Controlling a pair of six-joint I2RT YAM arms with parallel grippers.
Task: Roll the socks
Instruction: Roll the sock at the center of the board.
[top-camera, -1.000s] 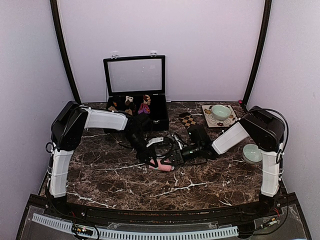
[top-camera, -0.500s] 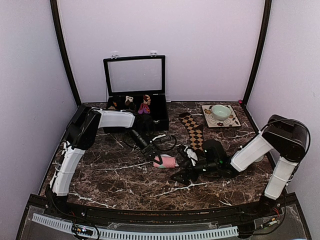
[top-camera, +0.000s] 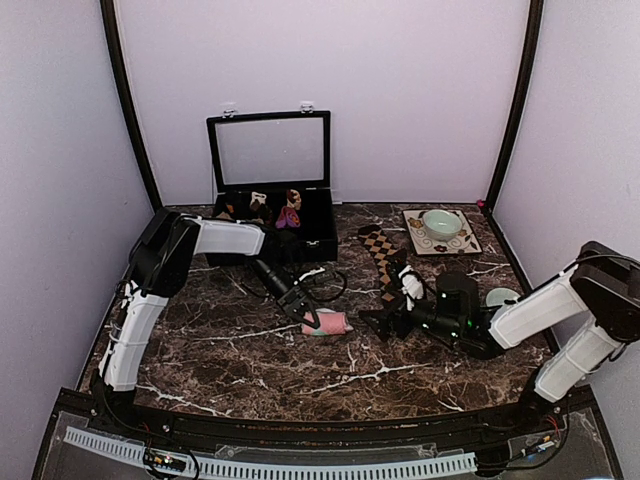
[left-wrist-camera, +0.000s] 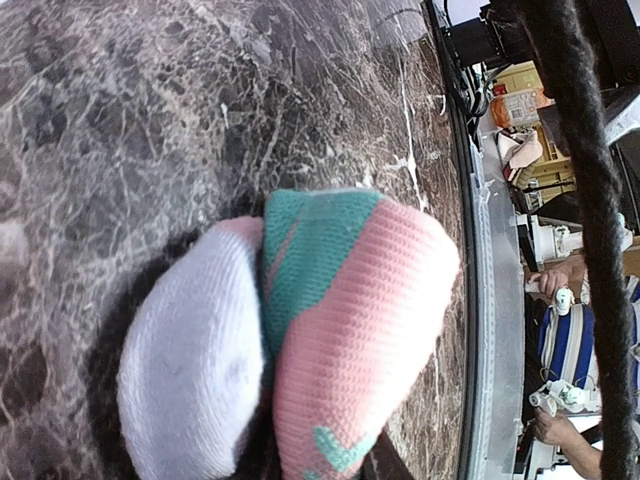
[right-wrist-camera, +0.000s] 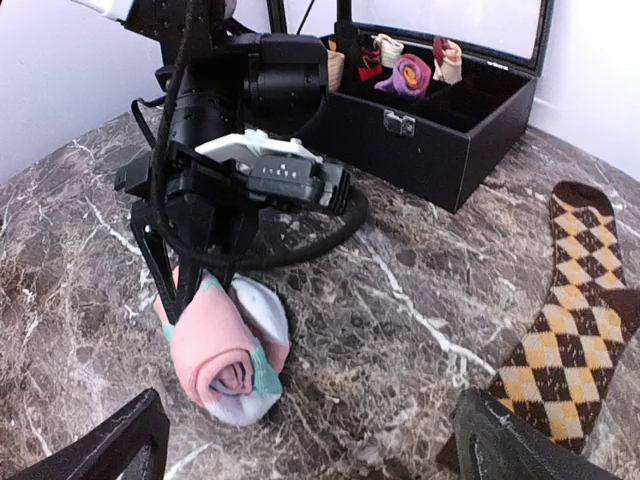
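Right pincer (top-camera: 380, 322) withdrew rightward from the rolled pink, mint-toed knit sock (right-wrist-camera: 225, 360), jaws wide apart.
Left pincer (right-wrist-camera: 195, 300) stayed clamped on that roll on the dark marble worktop (top-camera: 220, 355); brown tan-diamond sock (right-wrist-camera: 575, 300) lay flat, not yet rolled.

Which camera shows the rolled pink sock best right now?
Right wrist: the whole pink sock roll shows, spiral end visible, left gripper clamped on it. Left wrist shows only close-up fabric; top external shows it small.

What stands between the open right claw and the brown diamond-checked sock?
Nothing visible: only bare marble table separates the right claw from the brown diamond-checked sock. The rolled pink sock, pinched by the left claw, sits to the other side.
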